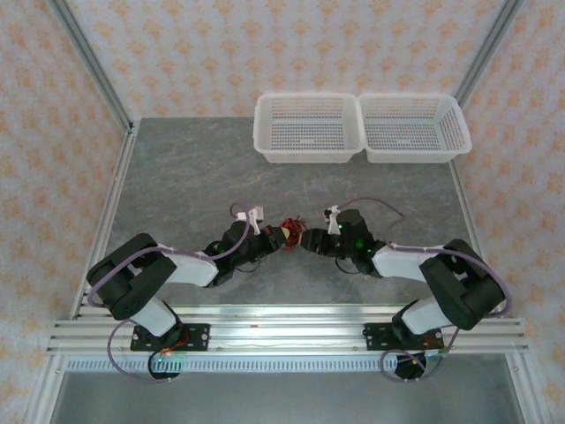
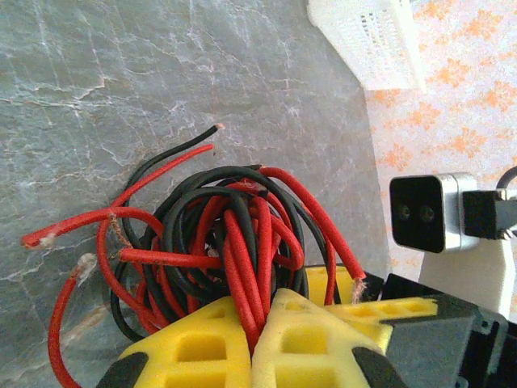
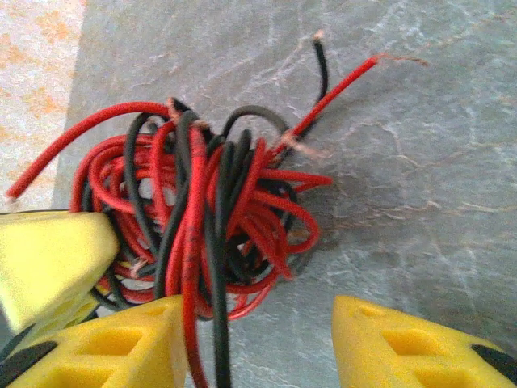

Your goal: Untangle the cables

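The cables (image 1: 290, 235) are lying as one tight knot of red and black strands on the grey bench (image 1: 194, 177), near its middle, between the tips of the two arms. In the left wrist view the cables (image 2: 218, 234) are looping through each other in a dense ball. Several loose ends, one black and a few red with frayed bare tips, are sticking out to the left over the bench (image 2: 121, 81). In the right wrist view the cables (image 3: 210, 210) are sending one black and one red end away toward the upper right across the bench (image 3: 420, 162).

The left fingers (image 2: 222, 319) are pressed together and pinching a bunch of red strands at the near side of the knot, the strands disappearing into the seam between the yellow pads. From above, the left fingers (image 1: 275, 239) are touching the knot on its left side. One of the left fingers (image 3: 48, 259) is sitting right against the knot in the right wrist view.

The right fingers (image 3: 121, 347) are standing spread, with a wide gap of bare bench between them. A red and a black strand are running down along the inner edge of the left-hand one, while the other is standing clear of the knot. From above, the right fingers (image 1: 309, 244) are meeting the knot from its right side.

A white left basket (image 1: 307, 128) and a white right basket (image 1: 413, 126) are sitting side by side at the far edge, well apart from the knot.
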Controlling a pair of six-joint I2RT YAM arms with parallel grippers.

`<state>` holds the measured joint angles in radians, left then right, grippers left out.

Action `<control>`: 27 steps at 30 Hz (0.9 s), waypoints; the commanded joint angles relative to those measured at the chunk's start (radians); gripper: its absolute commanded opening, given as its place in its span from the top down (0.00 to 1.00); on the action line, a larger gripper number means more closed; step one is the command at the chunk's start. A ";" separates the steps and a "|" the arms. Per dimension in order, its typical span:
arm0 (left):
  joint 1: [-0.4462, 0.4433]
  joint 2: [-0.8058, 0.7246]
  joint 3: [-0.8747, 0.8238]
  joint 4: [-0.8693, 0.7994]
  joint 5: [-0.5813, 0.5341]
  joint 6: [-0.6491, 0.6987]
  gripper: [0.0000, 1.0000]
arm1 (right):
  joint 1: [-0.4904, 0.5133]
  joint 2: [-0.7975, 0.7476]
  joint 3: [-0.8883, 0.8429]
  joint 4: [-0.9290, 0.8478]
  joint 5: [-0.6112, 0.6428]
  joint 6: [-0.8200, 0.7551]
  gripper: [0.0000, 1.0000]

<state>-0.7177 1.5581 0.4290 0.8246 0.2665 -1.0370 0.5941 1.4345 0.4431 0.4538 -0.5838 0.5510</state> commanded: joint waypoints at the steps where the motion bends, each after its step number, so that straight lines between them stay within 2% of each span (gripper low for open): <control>1: 0.006 -0.002 0.001 0.052 -0.038 -0.019 1.00 | 0.022 -0.018 0.041 0.056 -0.014 0.010 0.51; 9: 0.008 -0.003 0.000 0.032 -0.056 -0.014 1.00 | 0.033 -0.046 0.056 0.000 0.032 -0.002 0.51; 15: 0.008 -0.003 0.001 0.034 -0.053 -0.015 1.00 | 0.034 0.023 0.106 0.002 0.032 -0.008 0.51; 20: 0.009 -0.008 -0.005 0.040 -0.053 -0.020 1.00 | 0.033 0.097 0.137 0.019 0.027 -0.005 0.56; 27: 0.022 -0.017 -0.024 0.045 -0.059 -0.021 1.00 | 0.033 0.131 0.094 0.085 0.025 0.012 0.61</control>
<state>-0.7105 1.5581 0.4187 0.8276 0.2272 -1.0504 0.6231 1.5501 0.5564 0.4740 -0.5686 0.5549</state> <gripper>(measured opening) 0.042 0.396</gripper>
